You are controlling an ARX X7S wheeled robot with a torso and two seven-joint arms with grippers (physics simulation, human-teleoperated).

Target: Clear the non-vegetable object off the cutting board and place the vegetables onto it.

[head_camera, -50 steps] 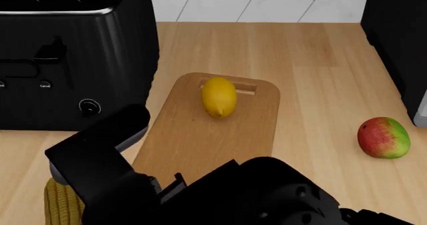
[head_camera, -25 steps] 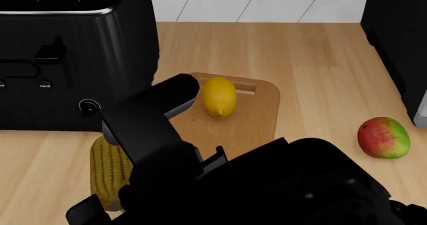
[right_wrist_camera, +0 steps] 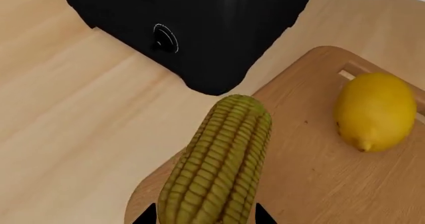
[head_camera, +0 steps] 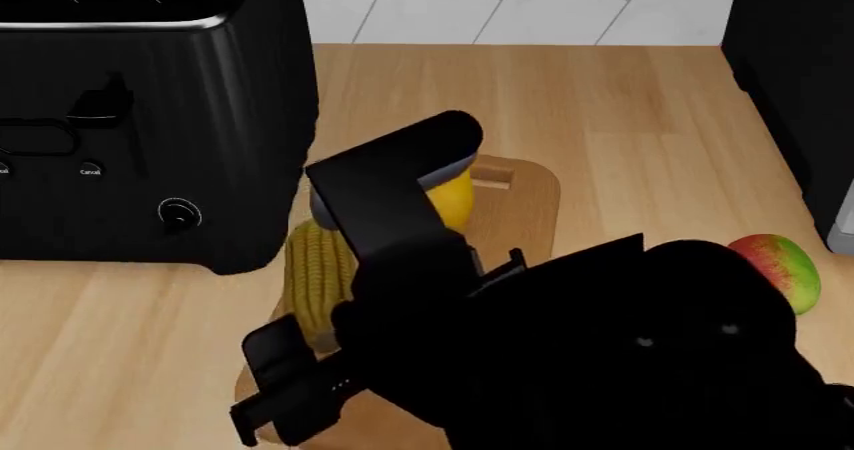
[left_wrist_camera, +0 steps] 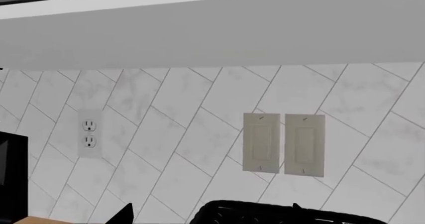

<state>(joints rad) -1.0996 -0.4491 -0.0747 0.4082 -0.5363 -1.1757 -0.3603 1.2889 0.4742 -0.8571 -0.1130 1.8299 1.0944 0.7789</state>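
Note:
My right gripper is shut on the corn cob, a fingertip showing on each side of it. The cob hangs over the left edge of the wooden cutting board; I cannot tell if they touch. The yellow lemon lies on the board near its slot handle, half hidden by my right arm in the head view. The red-green fruit rests on the counter to the board's right. Only dark edges of my left gripper show, raised and facing the wall.
A black toaster stands just left of the board, close to the corn's tip. A dark appliance fills the right edge. The tiled wall carries an outlet and two switches.
My right arm has carried the corn from the counter at the lower left, up and to the right, to the board's left edge. The arm now covers part of the lemon and the fruit.

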